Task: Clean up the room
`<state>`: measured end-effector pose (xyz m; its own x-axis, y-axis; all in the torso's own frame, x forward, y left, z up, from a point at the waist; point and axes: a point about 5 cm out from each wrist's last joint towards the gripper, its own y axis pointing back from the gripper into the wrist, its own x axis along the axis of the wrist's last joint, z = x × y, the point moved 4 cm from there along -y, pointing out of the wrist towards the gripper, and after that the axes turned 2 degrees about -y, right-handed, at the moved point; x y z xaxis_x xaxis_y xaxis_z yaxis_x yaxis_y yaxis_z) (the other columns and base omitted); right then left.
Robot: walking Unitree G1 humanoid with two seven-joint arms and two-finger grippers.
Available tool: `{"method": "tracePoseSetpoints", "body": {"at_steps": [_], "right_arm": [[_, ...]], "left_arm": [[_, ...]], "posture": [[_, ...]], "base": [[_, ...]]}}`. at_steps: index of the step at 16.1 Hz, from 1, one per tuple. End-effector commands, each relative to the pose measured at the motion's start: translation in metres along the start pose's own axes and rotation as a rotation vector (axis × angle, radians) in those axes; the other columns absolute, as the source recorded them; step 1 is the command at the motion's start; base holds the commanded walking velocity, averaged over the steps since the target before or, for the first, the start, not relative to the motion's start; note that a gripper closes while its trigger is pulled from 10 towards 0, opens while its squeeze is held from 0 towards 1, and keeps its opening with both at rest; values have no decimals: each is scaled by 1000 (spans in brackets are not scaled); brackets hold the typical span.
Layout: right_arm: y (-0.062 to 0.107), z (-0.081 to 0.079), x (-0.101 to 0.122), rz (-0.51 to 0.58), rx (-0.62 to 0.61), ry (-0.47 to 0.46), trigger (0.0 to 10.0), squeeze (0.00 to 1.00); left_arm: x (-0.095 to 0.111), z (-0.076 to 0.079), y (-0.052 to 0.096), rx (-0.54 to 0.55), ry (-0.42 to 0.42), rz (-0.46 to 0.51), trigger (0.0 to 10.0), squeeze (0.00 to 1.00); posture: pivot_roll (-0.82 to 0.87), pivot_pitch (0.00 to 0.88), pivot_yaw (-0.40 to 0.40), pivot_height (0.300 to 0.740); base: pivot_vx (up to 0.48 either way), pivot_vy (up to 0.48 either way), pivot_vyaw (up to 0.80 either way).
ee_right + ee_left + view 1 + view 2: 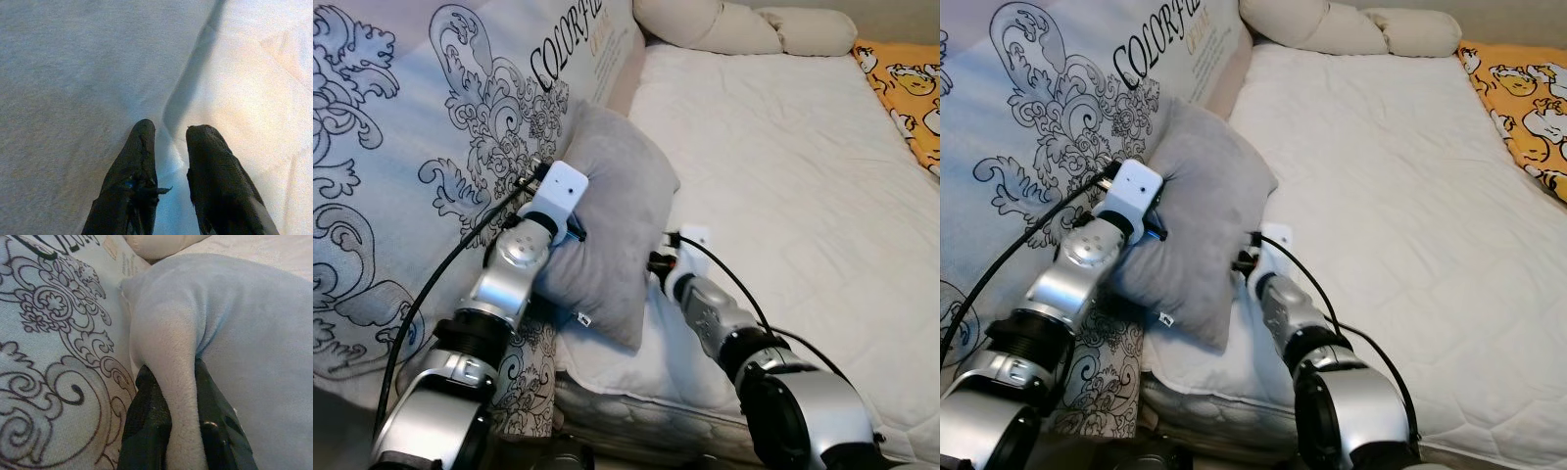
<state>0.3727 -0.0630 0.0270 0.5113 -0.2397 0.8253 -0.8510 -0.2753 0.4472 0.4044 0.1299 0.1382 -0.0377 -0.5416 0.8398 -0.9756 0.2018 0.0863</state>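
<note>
Bed (783, 166) mostly bare white mattress, patterned backrest standing along its left side, cream pillows (734, 24) at the head, yellow printed cloth (911, 88) at the far right edge. Gray pillow (607, 230) stands on edge at the mattress's left side, leaning on the backrest. Left end effector (178, 431) is clenched on a fold of the pillow's edge. Right end effector (168, 147) sits against the pillow's other side where it meets the mattress, fingers slightly parted, nothing between them. Tidying looks early: pillow gripped but not yet placed.
</note>
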Motion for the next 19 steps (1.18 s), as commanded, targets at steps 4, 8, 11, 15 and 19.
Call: {"method": "tracePoseSetpoints", "body": {"at_steps": [4,8,11,15,19], "right_arm": [[7,15,13,136,82,-126,10000,1000],[21,36,38,317,116,-208,10000,1000],[36,46,51,414,110,-171,10000,1000],[76,44,82,589,114,-111,10000,1000],[114,34,97,624,50,-12,10000,27]], "left_arm": [[-10,0,2,19,69,-42,10000,75],[16,-12,14,38,212,131,10000,1000],[37,-10,24,-9,296,224,10000,1000],[80,-32,46,98,414,427,10000,1000],[64,-7,71,-21,522,354,10000,0]], "posture": [[234,60,20,740],[158,0,20,740],[126,0,12,740],[70,0,18,740],[10,0,27,740]], "base": [[0,0,0],[0,0,0],[0,0,0],[0,0,0],[0,0,0]]}}
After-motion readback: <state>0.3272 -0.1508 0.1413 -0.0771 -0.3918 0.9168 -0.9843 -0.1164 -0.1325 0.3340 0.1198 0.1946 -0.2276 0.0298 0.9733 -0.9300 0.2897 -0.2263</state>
